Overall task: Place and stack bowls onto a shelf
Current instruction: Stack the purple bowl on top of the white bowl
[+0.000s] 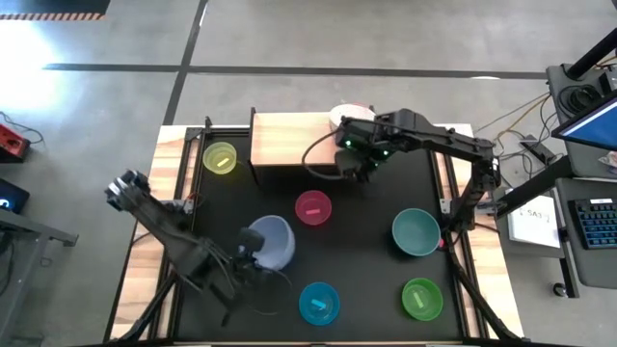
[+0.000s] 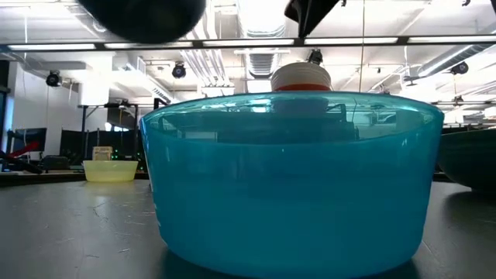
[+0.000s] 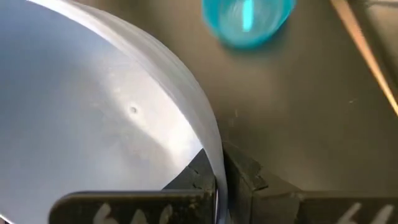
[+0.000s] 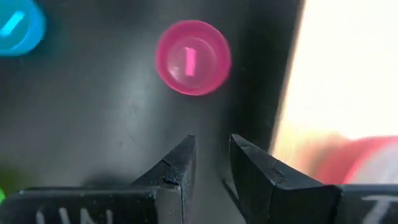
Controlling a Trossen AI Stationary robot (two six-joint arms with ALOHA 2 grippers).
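My left gripper is shut on a lavender-blue bowl over the near middle of the black table. My right gripper hangs open and empty beside the right end of the pale wood shelf. On that end a white bowl sits in a red one. On the table stand a magenta bowl, a teal bowl, a green bowl, a bright blue bowl and a yellow-green bowl. My left gripper pinches the lavender-blue bowl's rim, one finger inside the bowl and one outside against the wall. The fingers come slanting down from the table's near left. The bowl is tilted and looks lifted clear of the table.
Bare black tabletop lies between the magenta bowl and the shelf's front edge, under my right gripper. The shelf's left and middle top is bare wood. The bright blue bowl stands close to the table's near edge.
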